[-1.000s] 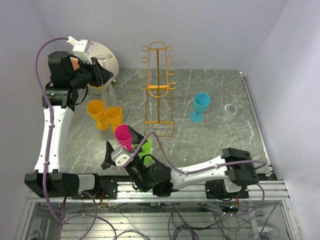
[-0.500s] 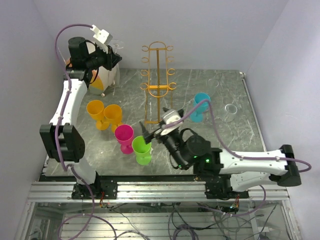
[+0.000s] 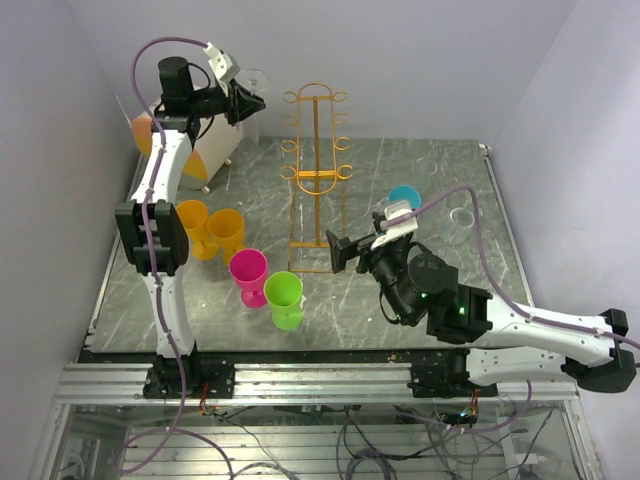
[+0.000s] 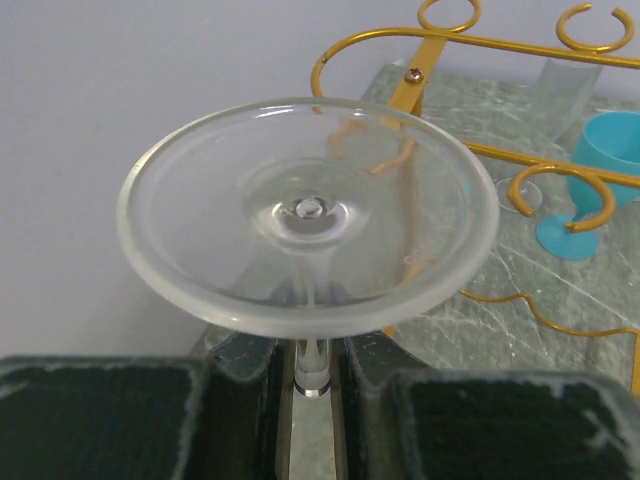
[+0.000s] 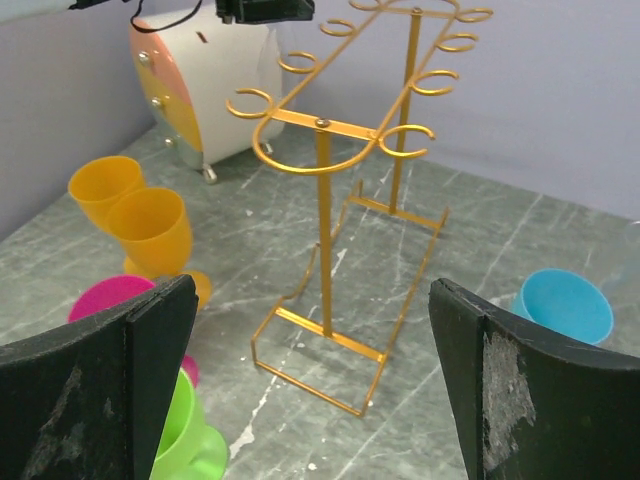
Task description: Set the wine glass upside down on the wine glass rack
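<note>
Right claw [image 3: 341, 251] is spread wide and empty, moving high above the table in front of the rack [image 3: 316, 170]. Farther back, the wine glass [image 4: 308, 215] is pinched by its stem in the left claw [image 4: 311, 372], raised near the rack top, not yet hooked. Risks: the foot may be knocked against wire if misaligned, and the light rack tipped.

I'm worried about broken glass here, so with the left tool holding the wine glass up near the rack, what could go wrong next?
The left tool pinches only the thin stem of the wine glass, so it could slip or twist. Its wide foot may knock the rack, whose hooks look small, and tip that light wire stand. The open right tool moves at about the height of the rack's top and might bump it.
</note>
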### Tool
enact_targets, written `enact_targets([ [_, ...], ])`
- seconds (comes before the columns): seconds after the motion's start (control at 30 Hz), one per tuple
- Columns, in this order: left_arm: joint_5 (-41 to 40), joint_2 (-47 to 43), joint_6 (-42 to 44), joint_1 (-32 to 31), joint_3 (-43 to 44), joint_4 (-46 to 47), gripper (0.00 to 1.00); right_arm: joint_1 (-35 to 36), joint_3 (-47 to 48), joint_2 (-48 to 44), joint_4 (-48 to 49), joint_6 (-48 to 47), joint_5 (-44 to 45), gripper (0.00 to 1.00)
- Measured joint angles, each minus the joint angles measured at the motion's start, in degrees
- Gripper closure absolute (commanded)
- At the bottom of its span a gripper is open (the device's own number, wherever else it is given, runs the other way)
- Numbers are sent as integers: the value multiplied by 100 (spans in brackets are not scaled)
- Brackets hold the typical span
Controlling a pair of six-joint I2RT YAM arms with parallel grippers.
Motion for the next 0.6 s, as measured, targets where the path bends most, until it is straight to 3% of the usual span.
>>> enact_targets([
  [0.13, 494, 603, -337, 0, 474, 431, 93, -704, 496, 87, -1021, 549, -398, 0],
  [0.37, 1058, 1569, -2588, -4, 741, 3060, 93, -3554, 3062, 1287, -3609, 2387, -1392, 1],
  [0.5, 1158, 1880, -3272, -20, 925, 3711, 93, -4168, 3386, 1746, -4319, 2846, -1799, 1],
  [0.6, 1174, 1856, -3198, -48, 925, 3670, 93, -4907, 3453, 2004, -4704, 2953, -2282, 3],
])
